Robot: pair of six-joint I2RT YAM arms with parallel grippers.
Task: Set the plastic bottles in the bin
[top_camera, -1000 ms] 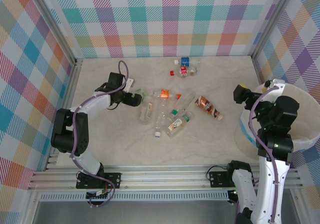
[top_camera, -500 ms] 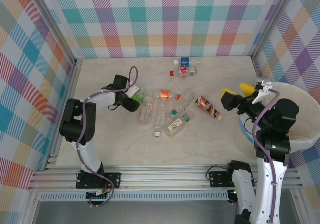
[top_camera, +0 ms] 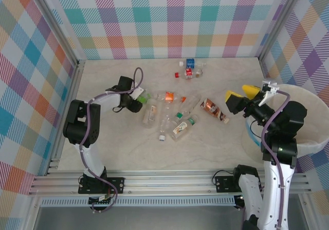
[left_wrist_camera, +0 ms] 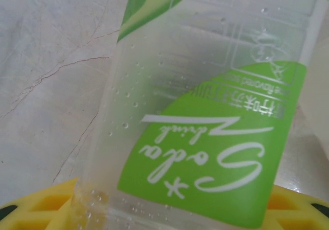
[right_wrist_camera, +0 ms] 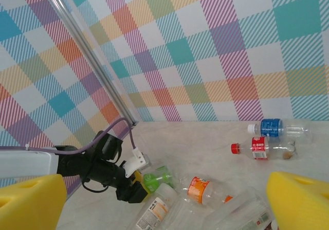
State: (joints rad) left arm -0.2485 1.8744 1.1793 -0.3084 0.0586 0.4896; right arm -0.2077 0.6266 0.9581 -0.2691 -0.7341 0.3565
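Several clear plastic bottles (top_camera: 175, 118) lie in a heap at mid-table. A green-labelled bottle (top_camera: 142, 100) lies at the heap's left end, with my left gripper (top_camera: 136, 102) closed on it. In the left wrist view this green bottle (left_wrist_camera: 205, 137) spans the gap between the yellow fingers (left_wrist_camera: 36, 204). My right gripper (top_camera: 241, 93) hangs open and empty just left of the white bin (top_camera: 316, 111), above the table. Its yellow pads (right_wrist_camera: 300, 199) frame the heap, where the green bottle (right_wrist_camera: 157, 178) and an orange-labelled bottle (right_wrist_camera: 198, 189) lie.
A blue-labelled bottle (top_camera: 190, 63) and a red-labelled bottle (top_camera: 187, 74) lie apart near the back wall. A brown-labelled bottle (top_camera: 215, 110) lies between the heap and the bin. Checked walls close in the table on three sides.
My right gripper has swung left from the bin's rim out over the table. My left gripper has moved down onto the green bottle.
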